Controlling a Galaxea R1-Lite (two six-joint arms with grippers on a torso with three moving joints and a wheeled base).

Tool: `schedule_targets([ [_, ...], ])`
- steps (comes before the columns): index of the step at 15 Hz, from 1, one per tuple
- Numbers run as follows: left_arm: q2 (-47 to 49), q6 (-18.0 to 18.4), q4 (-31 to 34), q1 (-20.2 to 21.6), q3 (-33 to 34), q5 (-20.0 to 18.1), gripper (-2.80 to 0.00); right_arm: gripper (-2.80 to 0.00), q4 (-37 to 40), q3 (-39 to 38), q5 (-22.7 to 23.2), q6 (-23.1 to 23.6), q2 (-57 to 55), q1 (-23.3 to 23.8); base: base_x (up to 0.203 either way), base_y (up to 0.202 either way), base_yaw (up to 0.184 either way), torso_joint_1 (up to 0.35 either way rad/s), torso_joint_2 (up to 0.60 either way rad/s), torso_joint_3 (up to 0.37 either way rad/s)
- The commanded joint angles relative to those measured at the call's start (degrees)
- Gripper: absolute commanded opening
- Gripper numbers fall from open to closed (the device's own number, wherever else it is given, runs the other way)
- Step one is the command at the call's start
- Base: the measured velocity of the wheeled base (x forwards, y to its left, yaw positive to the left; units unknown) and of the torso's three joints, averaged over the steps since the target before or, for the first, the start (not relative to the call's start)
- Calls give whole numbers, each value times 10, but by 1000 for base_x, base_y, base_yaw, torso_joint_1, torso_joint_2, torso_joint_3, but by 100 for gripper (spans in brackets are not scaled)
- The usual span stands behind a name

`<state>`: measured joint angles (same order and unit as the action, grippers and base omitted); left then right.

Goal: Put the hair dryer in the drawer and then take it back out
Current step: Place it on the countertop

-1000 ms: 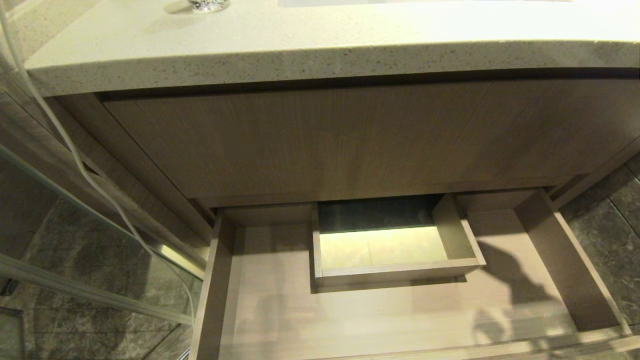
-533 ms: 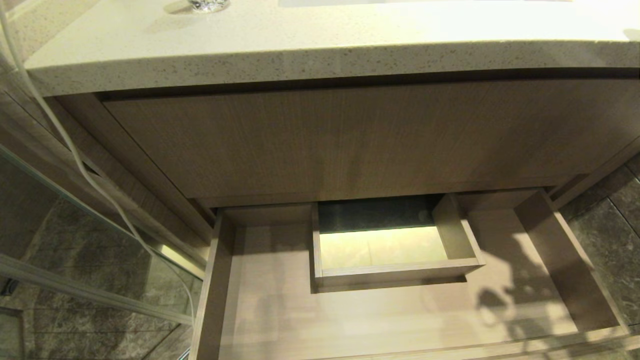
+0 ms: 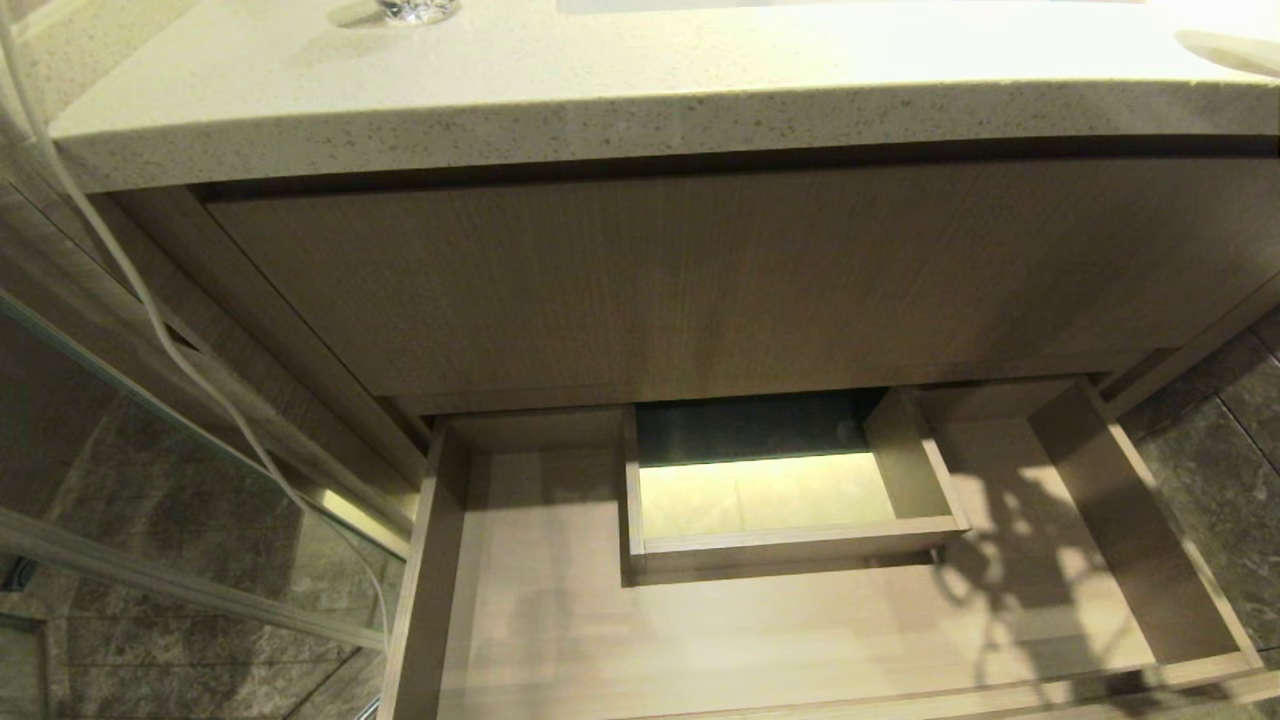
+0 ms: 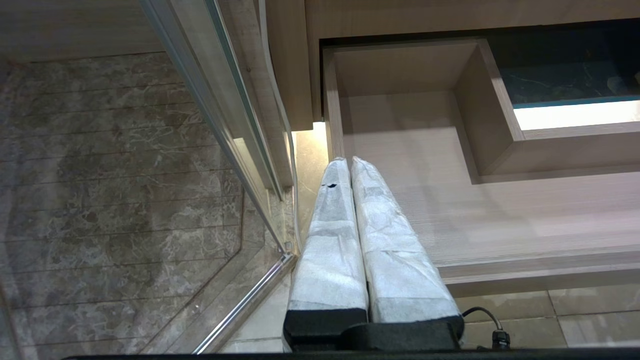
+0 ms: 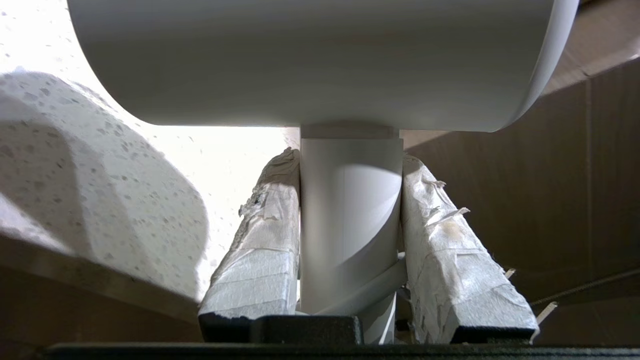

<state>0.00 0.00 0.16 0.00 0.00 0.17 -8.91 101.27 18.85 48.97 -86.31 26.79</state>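
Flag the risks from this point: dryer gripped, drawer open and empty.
1. The right end effector clamps only the hair dryer by its slim handle; the heavy body could swing or slip.
2. The countertop edge is close beside it; a bump is possible.
3. The boxed cutout narrows the drawer floor for landing.

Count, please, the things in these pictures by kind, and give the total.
Hair dryer, held by its handle in the right hand: 1
Open wooden drawer: 1
Robot hands, with the left hand closed and empty: 2
Speckled countertop: 1
Glass object on the countertop: 1
Total: 6
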Motion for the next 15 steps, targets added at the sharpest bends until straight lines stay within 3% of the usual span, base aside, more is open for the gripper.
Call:
schedule_targets([
  [1, 0, 0, 0, 0, 0, 1, -280, -280, -14, 4, 1, 2, -30, -16, 0, 0, 0, 0, 0, 0],
  [7, 0, 0, -1, 0, 0, 0, -280, -280, -56, 97, -3, 3, -107, -24, 0, 0, 0, 0, 0, 0],
  [15, 0, 0, 0, 0, 0, 0, -280, -280, -122, 97, -4, 2, -150, -24, 0, 0, 0, 0, 0, 0],
])
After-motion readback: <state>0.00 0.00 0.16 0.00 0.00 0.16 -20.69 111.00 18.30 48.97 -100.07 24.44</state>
